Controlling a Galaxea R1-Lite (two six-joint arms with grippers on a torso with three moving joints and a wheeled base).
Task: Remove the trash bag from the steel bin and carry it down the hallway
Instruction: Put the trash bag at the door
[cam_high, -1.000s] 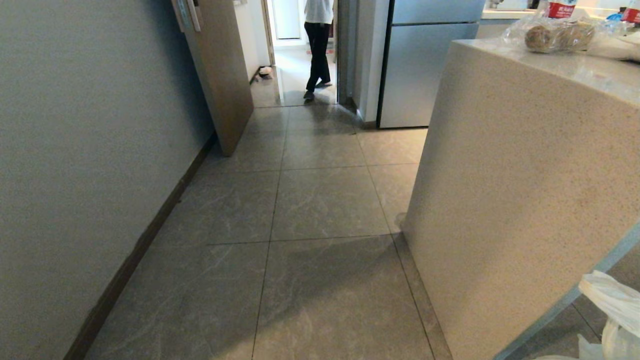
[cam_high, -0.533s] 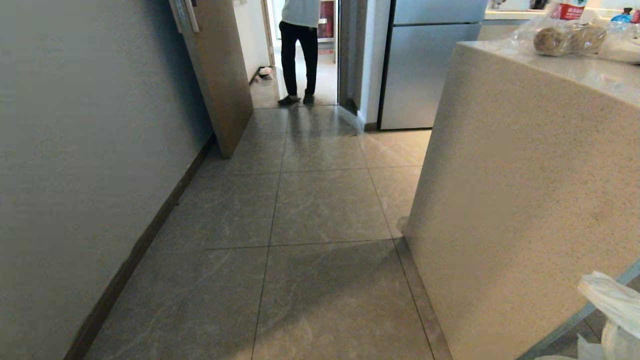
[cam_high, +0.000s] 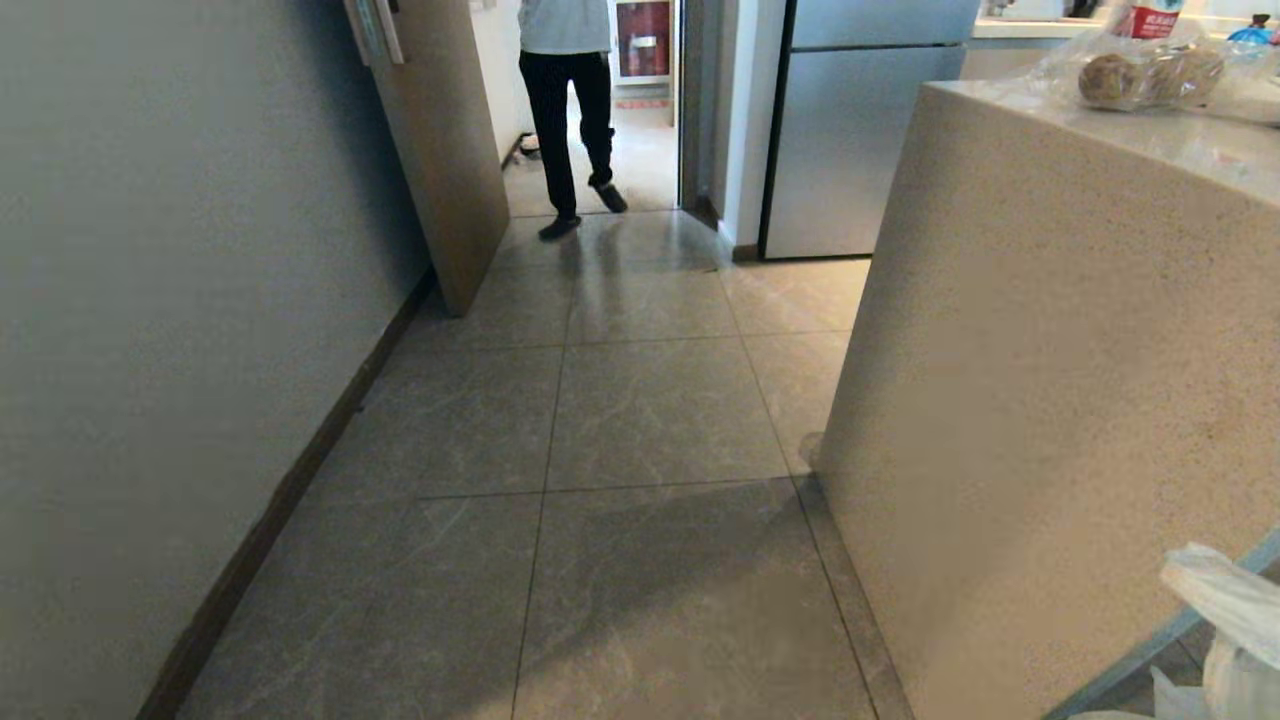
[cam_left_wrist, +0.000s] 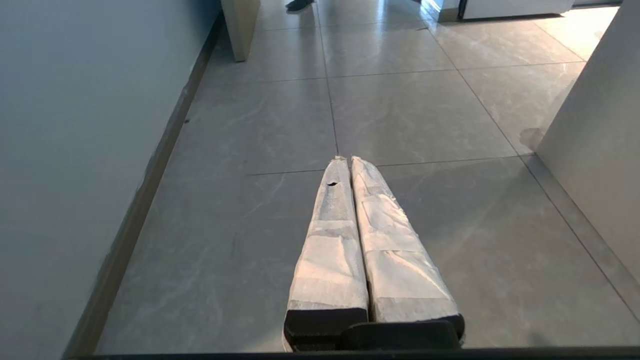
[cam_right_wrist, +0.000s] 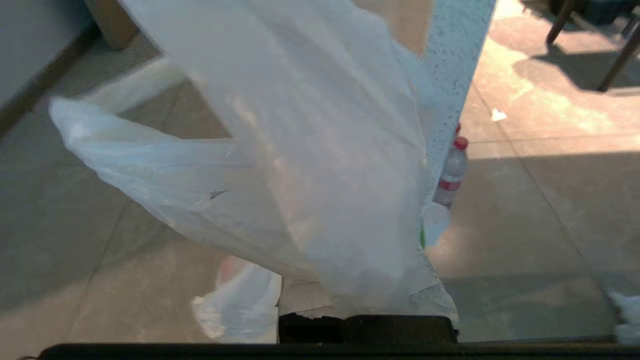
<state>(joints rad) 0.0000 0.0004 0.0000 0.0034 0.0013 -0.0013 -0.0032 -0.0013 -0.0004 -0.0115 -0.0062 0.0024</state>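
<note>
- Plastic first: the trash bag (cam_right_wrist: 310, 165), thin, translucent and white, drapes crumpled over the right pincer (cam_right_wrist: 367, 300), whose taped fingers are closed on it; in the head view its white folds (cam_high: 1225, 620) show at the lower right corner.
- A second bit of white plastic (cam_right_wrist: 240, 305) hangs just below and beside that pincer.
- The left pincer (cam_left_wrist: 347, 162) holds nothing; its two long fingers (cam_left_wrist: 330, 240), wrapped in wrinkled pale tape, lie pressed together above the floor.
- The hallway (cam_high: 650, 420) floor is large grey-beige marbled tiles with thin dark joints and a dull sheen; a plain wall with a dark baseboard (cam_high: 290, 490) runs along the left.
- On the right stands a speckled stone-like desk (cam_high: 1050, 400) with a flat slab side; bagged round buns (cam_high: 1140, 75) lie on its top.
- A small clear bottle (cam_right_wrist: 452, 172) with a red cap stands on the floor beside the desk's edge.
- Farther off, a light wood door (cam_high: 445, 150) stands ajar and a smooth steel fridge (cam_high: 850, 140) stands to the right.
- A person (cam_high: 570, 110) in dark trousers stands in the doorway at the far end.
</note>
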